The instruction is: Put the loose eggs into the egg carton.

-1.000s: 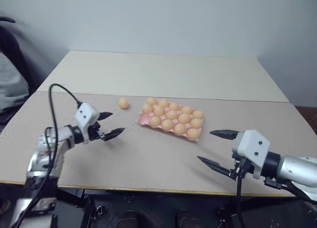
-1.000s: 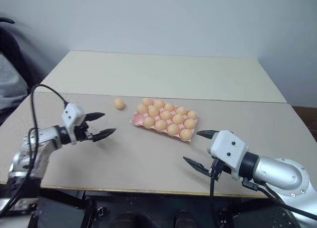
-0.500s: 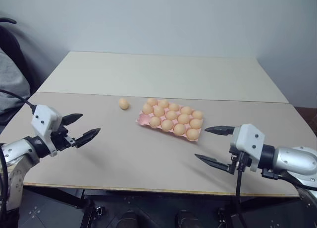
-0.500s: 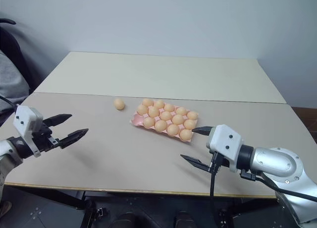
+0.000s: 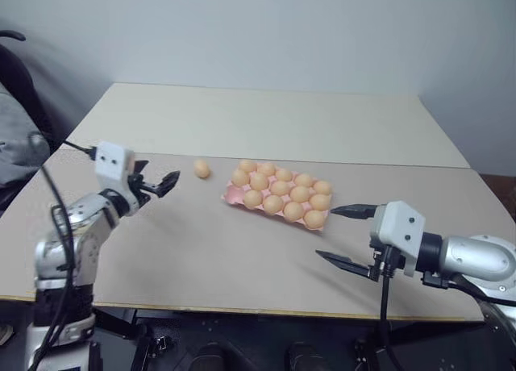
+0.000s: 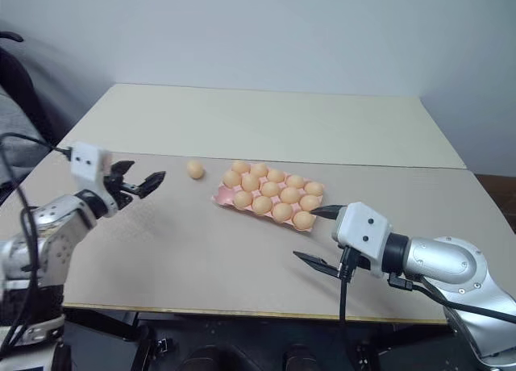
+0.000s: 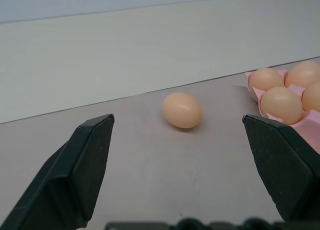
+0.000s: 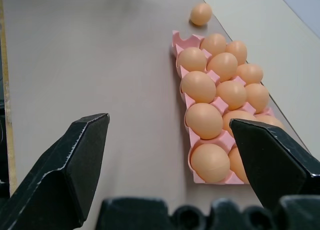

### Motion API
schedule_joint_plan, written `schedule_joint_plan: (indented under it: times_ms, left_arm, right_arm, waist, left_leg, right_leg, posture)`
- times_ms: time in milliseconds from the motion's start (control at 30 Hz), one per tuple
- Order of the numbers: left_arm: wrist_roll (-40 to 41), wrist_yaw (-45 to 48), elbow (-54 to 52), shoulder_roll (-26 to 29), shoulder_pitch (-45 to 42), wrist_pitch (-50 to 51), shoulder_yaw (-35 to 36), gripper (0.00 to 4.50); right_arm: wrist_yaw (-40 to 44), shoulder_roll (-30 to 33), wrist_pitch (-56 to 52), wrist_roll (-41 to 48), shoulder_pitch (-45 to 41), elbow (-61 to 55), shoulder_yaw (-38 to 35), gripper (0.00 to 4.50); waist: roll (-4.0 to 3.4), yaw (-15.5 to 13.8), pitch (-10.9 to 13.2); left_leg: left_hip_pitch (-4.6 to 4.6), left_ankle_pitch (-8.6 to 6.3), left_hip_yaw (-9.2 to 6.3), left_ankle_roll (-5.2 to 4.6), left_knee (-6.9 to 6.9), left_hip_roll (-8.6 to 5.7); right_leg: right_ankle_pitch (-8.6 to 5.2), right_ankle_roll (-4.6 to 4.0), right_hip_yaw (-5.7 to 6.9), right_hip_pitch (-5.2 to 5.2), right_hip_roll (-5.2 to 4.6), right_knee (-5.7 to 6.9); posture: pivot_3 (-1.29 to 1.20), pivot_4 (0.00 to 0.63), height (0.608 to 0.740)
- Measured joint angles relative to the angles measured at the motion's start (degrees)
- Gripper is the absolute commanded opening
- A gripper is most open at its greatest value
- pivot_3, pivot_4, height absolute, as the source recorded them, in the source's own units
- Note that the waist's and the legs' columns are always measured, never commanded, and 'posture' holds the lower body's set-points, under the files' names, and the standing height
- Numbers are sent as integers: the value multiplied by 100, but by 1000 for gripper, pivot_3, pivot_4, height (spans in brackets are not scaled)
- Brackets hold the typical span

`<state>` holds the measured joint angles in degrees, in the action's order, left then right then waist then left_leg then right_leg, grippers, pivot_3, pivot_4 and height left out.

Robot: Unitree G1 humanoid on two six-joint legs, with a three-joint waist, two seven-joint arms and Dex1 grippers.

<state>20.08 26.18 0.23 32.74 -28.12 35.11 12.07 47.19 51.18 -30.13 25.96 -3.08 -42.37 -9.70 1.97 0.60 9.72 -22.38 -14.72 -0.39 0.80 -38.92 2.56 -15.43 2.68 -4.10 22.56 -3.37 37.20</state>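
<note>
Compared with a second ago, the left gripper [image 5: 159, 183] has gone farther up the table and now points level at the one loose egg [image 5: 201, 168], which lies alone on the grey table [image 5: 210, 250] just left of the egg carton [image 5: 278, 195]; half a second ago this arm was swung out to the near left. The right gripper [image 5: 343, 235] has hardly changed place and hangs near the carton's right end. Both pairs of jaws stand wide open and hold nothing. The risk, as I judge it, is that the egg is smooth and can roll: if one finger touches it before the other, it may be pushed away toward the far side or against the carton. A hard squeeze could also make it slip out. The left wrist view shows the egg sitting between the two open fingers [image 7: 80, 172] but still apart from them, which the head views do not make clear. The right wrist view shows an empty cup at the carton's corner nearest the egg, which is also plain to see from the head.
</note>
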Motion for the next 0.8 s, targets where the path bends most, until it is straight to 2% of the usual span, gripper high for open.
schedule_joint_plan:
  times_ms: [500, 800]
  left_arm:
    - [-1081, 27, 4376, -949, -2268, -2682, -536, 4479]
    - [-1381, -145, 6122, -1198, -3136, -3393, -611, 4479]
  right_arm:
    - [-229, 1, -59, 3, 337, -267, -215, 4500]
    - [-277, 7, -243, 11, 556, -467, -423, 4500]
  waist:
    - [2, -11, 1]
    - [4, 14, 1]
  left_leg:
    - [-9, 0, -3, 0, -5, -10]
    - [-8, 1, -5, 0, -4, -10]
  right_leg:
    - [7, 5, 4, -7, -4, -10]
    - [7, 8, 5, -7, -3, -6]
  posture:
    - [0, 150, 740]
    - [0, 150, 740]
